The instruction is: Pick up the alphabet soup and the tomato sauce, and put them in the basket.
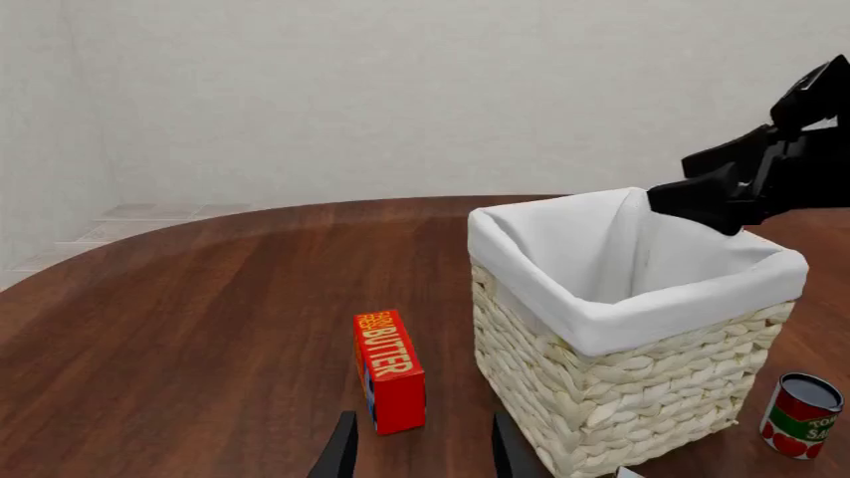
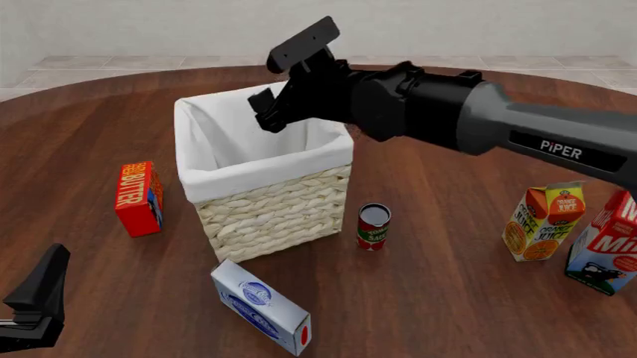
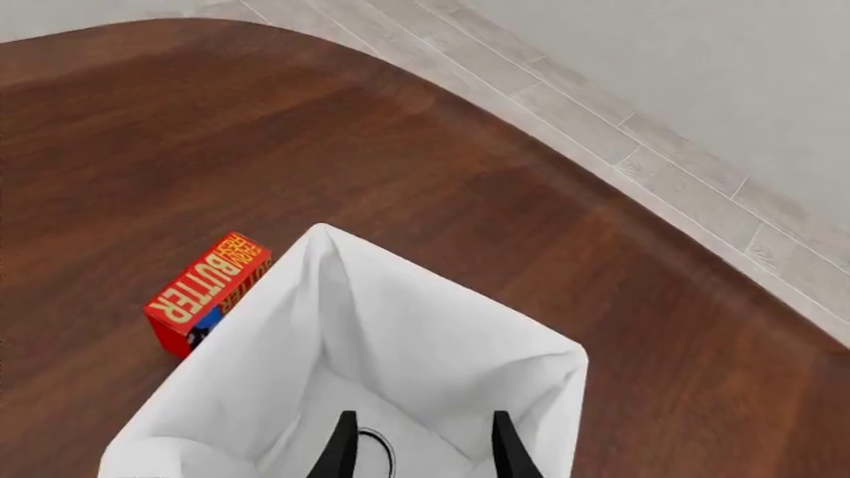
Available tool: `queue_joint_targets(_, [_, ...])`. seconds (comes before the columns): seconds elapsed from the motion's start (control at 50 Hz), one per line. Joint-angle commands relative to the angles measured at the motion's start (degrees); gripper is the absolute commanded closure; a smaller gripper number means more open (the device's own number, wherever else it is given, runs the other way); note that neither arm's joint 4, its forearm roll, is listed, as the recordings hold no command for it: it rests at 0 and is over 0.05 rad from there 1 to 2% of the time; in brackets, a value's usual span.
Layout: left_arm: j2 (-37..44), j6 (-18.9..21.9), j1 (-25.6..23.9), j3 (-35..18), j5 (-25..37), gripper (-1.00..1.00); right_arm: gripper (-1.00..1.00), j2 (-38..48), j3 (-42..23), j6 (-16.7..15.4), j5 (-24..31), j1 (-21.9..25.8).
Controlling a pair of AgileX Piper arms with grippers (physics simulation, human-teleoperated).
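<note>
Front: R gripper [image 2: 267, 112] over basket [image 2: 268, 212].

Dark wood tabletop [image 2: 448, 246], rounded far edge. Basket [image 2: 274, 212] mid-tabletop; tomato sauce [image 2: 374, 226] upright just right of it; butter box [image 2: 137, 198] toward left edge; blue-white box [image 2: 261, 306] lying near front edge; orange juice carton [image 2: 542, 221], milk carton [image 2: 607, 246] at right edge.

"BUTTER" on red box [image 2: 137, 198], "PiPER" on right arm [image 2: 557, 145]

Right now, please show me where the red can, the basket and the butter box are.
red can [image 2: 374, 227], front view, label on its side
basket [image 2: 274, 212], front view, woven front wall
butter box [image 1: 388, 366], left wrist view, red face with lettering
</note>
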Motion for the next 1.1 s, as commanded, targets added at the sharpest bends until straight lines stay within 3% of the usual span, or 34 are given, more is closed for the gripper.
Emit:
queue_joint_targets(0.02, [0.00, 0.00, 0.00, 0.00, 0.00, -1.00, -1.00, -2.35, 1.49, 0.37, -0.87, -0.07])
queue_joint_targets(1.1, [0.00, 0.00, 0.00, 0.00, 0.00, -1.00, -1.00, -16.54, 14.73, 0.88, -4.17, 0.02])
